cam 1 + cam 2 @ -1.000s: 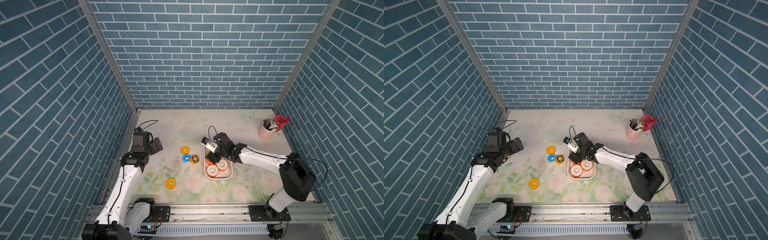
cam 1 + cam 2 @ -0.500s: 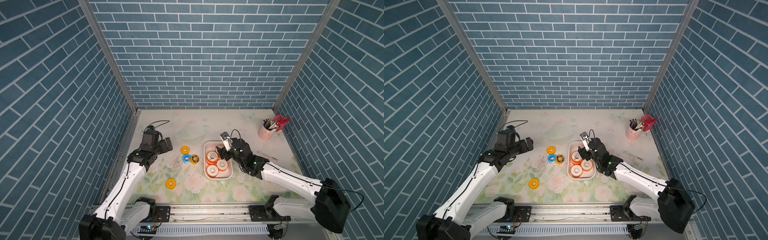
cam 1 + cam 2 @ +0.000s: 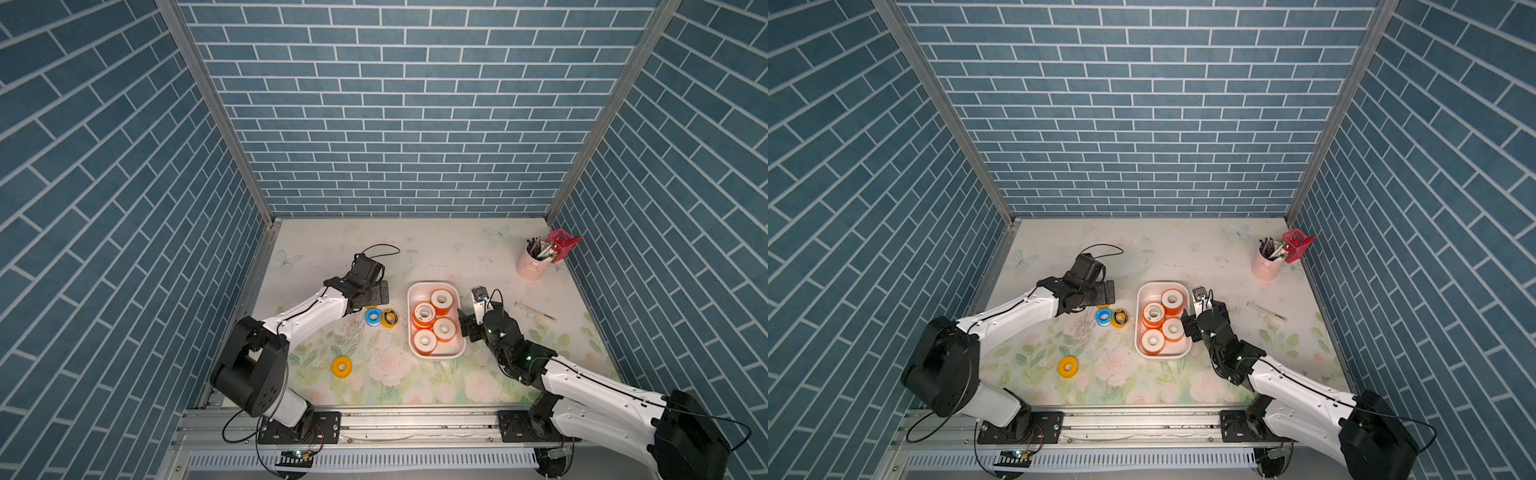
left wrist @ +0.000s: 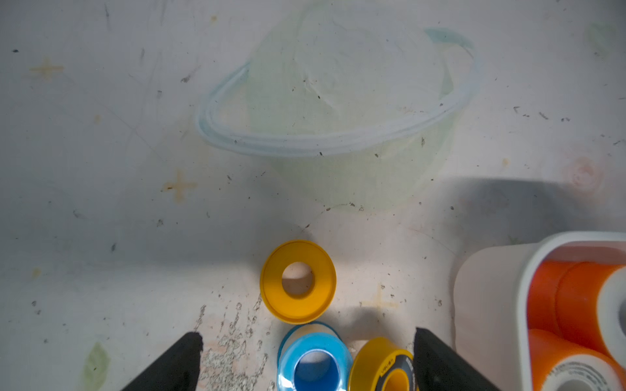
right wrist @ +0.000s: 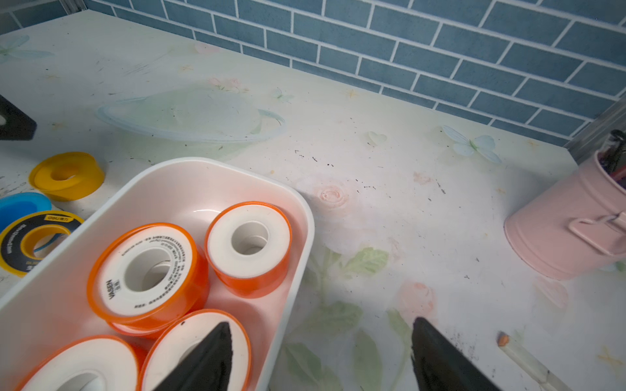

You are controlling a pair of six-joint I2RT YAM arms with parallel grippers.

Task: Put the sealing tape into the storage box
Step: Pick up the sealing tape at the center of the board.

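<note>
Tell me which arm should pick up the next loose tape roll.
Left. The left gripper hangs open over the blue roll and yellow-black roll beside the storage box. The right gripper, open too, straddles the box's opposite wall, away from them.

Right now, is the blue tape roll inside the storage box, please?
No, the blue tape roll lies on the table outside the storage box.

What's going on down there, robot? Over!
Left claw open over blue tape roll and black-yellow tape roll. Right claw open, empty, straddling storage box wall. Five orange tape rolls boxed; two yellow tape rolls loose too. Nothing blocking.
</note>
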